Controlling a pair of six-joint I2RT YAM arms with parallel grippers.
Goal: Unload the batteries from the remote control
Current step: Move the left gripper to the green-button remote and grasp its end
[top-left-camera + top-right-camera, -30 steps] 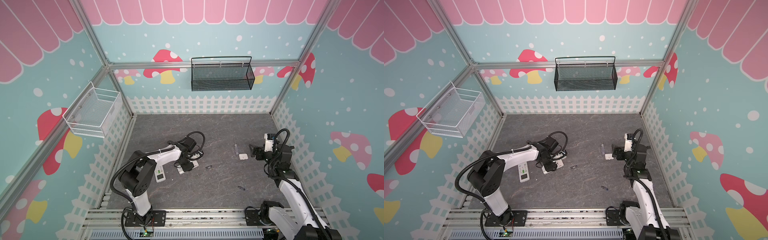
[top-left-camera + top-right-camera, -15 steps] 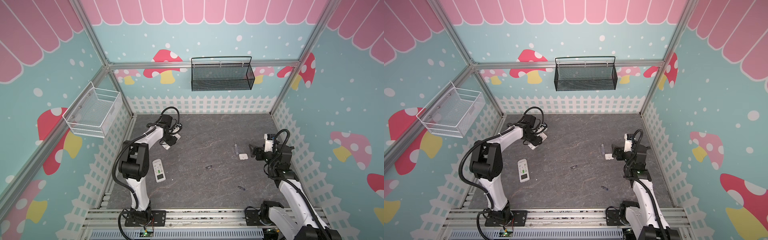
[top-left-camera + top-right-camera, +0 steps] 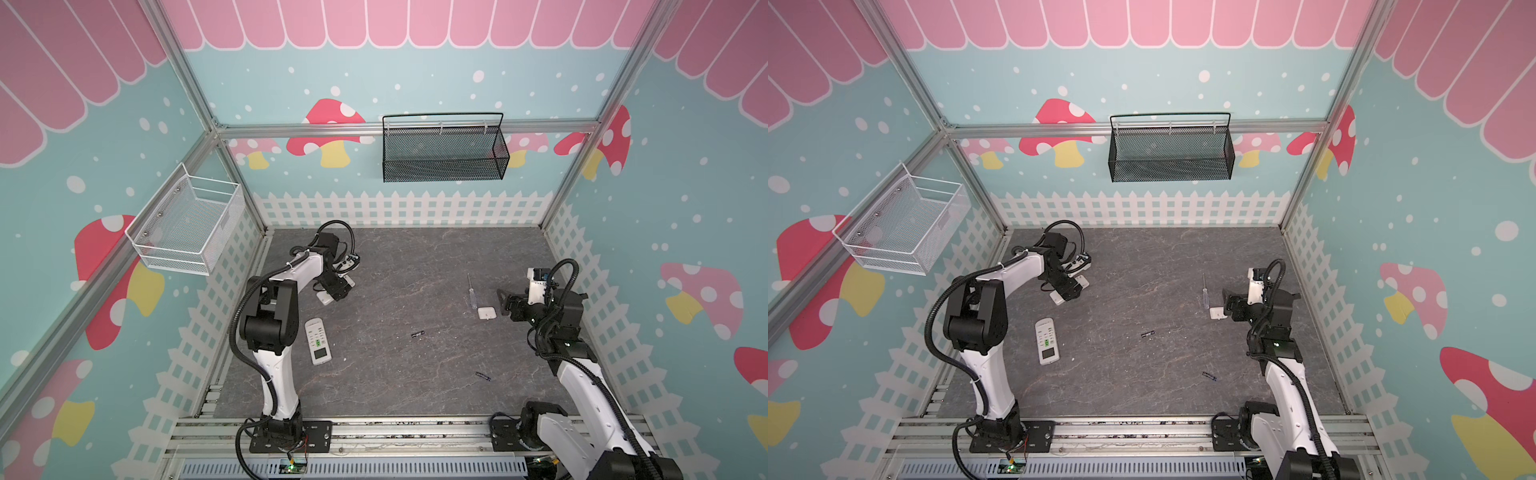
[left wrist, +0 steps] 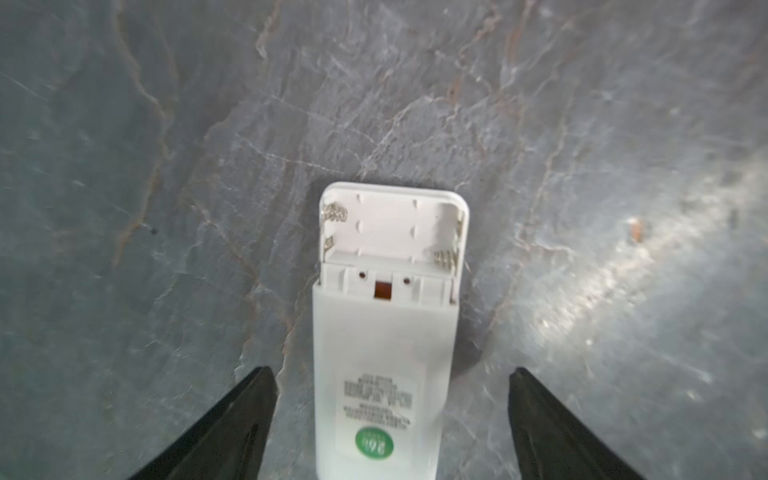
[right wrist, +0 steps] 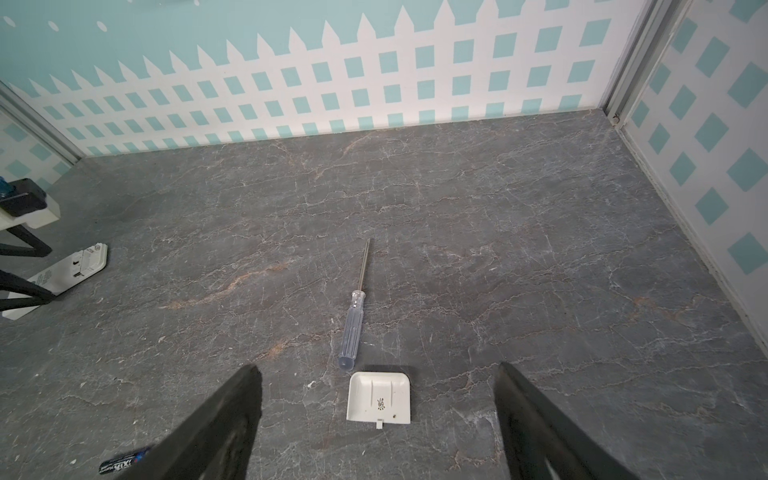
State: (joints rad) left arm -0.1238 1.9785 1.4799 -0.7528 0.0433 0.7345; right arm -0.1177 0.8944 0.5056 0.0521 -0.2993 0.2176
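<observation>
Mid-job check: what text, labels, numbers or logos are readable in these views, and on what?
Paper label on the open remote, back side: upside-down print, too blurred to read.
Green sticker on the same back: white digits, blurred, not readable for sure.
Dark battery: white lettering, blurred and partly hidden, unreadable.
White cover: small stamped logo, no legible words.
Face-up remote: button markings too small.

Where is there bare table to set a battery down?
Widest bare patch: the back middle, between the open-backed remote and the screwdriver, up to the fence. Also free: the front strip between the face-up remote and the front battery. Crowded: screwdriver and cover lie close together on the right; a middle battery splits the centre.
</observation>
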